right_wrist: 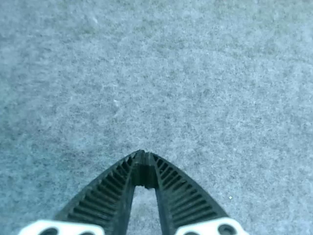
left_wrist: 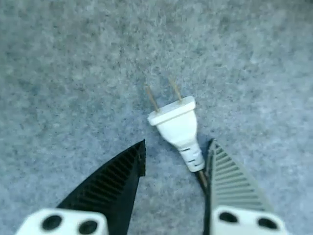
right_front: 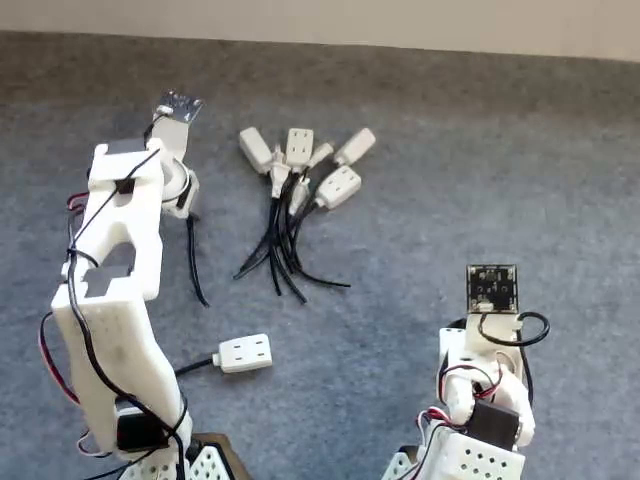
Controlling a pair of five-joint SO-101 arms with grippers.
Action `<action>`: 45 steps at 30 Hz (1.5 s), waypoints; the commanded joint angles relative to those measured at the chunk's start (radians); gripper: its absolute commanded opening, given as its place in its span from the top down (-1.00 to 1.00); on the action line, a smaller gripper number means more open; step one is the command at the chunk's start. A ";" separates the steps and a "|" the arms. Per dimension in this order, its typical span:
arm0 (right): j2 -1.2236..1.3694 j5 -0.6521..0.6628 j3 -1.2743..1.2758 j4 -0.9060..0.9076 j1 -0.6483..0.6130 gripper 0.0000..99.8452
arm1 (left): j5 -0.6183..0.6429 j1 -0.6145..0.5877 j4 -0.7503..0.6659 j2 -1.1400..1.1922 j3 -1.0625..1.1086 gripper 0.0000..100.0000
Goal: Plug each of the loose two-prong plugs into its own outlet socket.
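- The table (right_front: 480,150) is covered in grey, felt-like carpet with a fuzzy nap; its far edge meets a pale strip.
- The left arm (right_front: 110,290) is blocky white plastic with thin wires along it. In the high view its wrist hides its own end effector.
- The right arm (right_front: 485,400) is cut off at the near edge of the high view.
- A cluster of white sockets and plugs (right_front: 300,170) lies mid-table, black cords fanning toward the arms. Which pieces are joined is hard to make out.
- A lone outlet socket (right_front: 245,352) lies flat beside the left arm's base, its cord running under the arm.
- The left end effector (left_wrist: 177,147) has ribbed fingers, one black and one grey, spread apart around the cord end of a white two-prong plug (left_wrist: 177,125) lying on the carpet.
- The right end effector (right_wrist: 145,155) has its ribbed black fingers together, tips meeting over bare carpet.
- The brass prongs (left_wrist: 151,98) point away from the fingers.
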 commanded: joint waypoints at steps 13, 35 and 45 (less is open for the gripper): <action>-0.004 0.011 0.113 -0.002 -0.010 0.98 | -0.006 0.147 0.623 0.097 -0.714 0.99; -0.004 -0.052 0.102 -0.056 0.239 0.98 | -0.153 0.989 0.296 -0.458 0.285 0.99; -0.004 -0.071 0.082 -0.068 0.295 0.98 | -0.117 1.125 0.094 -0.456 0.486 0.82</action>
